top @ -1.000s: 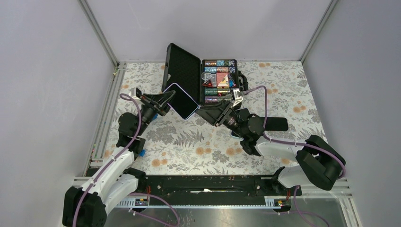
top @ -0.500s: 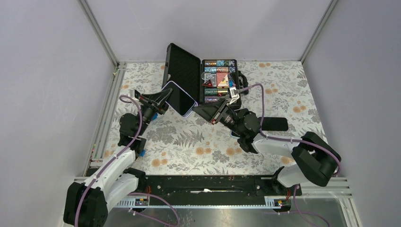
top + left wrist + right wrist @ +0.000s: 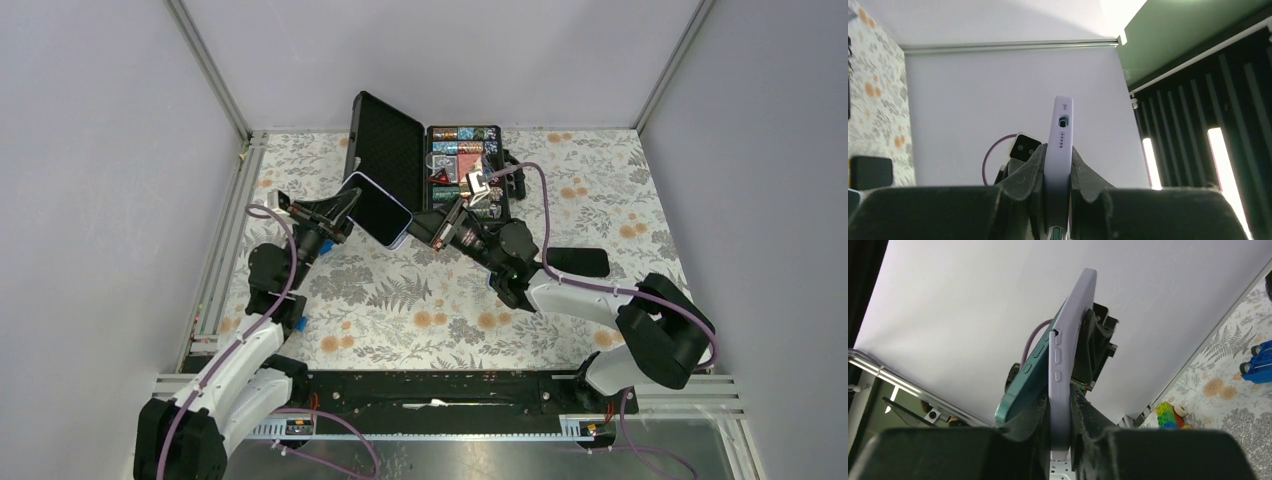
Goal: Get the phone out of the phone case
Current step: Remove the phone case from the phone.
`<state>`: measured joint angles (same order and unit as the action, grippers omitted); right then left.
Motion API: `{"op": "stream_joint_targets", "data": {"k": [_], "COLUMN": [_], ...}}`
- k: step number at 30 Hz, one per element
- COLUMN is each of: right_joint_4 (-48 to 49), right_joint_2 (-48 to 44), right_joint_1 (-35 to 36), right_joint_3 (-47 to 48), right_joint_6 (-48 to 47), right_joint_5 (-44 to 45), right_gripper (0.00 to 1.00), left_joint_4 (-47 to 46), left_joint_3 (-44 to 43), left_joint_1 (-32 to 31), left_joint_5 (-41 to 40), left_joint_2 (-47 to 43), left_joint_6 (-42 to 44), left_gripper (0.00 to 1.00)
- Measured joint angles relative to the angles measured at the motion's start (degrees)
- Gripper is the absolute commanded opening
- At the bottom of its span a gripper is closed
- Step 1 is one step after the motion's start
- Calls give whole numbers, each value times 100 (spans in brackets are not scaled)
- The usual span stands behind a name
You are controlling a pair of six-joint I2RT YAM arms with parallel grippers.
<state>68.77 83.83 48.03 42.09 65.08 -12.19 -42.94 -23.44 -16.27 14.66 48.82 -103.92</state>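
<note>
Where teal phone (image 3: 1024, 385) peels from lilac silicone phone case (image 3: 1070, 335), you have gap left of right gripper (image 3: 1058, 412); both grippers clenched on case, left gripper (image 3: 1058, 157) at port end; long axis spans arm to arm, aloft.

right end effector (image 3: 422, 228): moved left to phone case (image 3: 1070, 355) | jaws: closed from wide onto its edge

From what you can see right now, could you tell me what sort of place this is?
Probably a lab robot test cell: plain grey panels on an aluminium frame enclose a floral cloth, with a left arm and a right arm bolted to a rail at its near edge.
</note>
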Motion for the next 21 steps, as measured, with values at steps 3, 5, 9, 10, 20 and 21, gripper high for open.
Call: {"op": "stream_joint_targets", "data": {"k": [3, 5, 9, 10, 20, 21], "right_joint_4": [-72, -83, -501, -708, -2966, -3161], "right_joint_2": [7, 7, -66, -127, -879, -879], "right_joint_1": [2, 2, -2, -2, -31, -39], "right_joint_3": [7, 4, -83, -96, -87, -87], "right_joint_6": [321, 452, 654, 675, 658, 658], "right_joint_5": [-46, -42, 15, 13, 181, 225], "right_gripper": [0, 0, 0, 0, 0, 0], "left_joint_4": [144, 382, 1193, 1438, 3919, 4162], "left_joint_3": [-70, -197, -654, -754, -922, -922], "left_joint_1": [2, 2, -74, -87, -127, -127], "left_joint_5": [-26, -24, 168, 205, -74, -195], "left_joint_2": [-170, -201, -234, -251, -343, -411], "left_joint_6": [398, 675, 1447, 1698, 4214, 4450], "left_gripper": [17, 40, 76, 81, 99, 99]}}
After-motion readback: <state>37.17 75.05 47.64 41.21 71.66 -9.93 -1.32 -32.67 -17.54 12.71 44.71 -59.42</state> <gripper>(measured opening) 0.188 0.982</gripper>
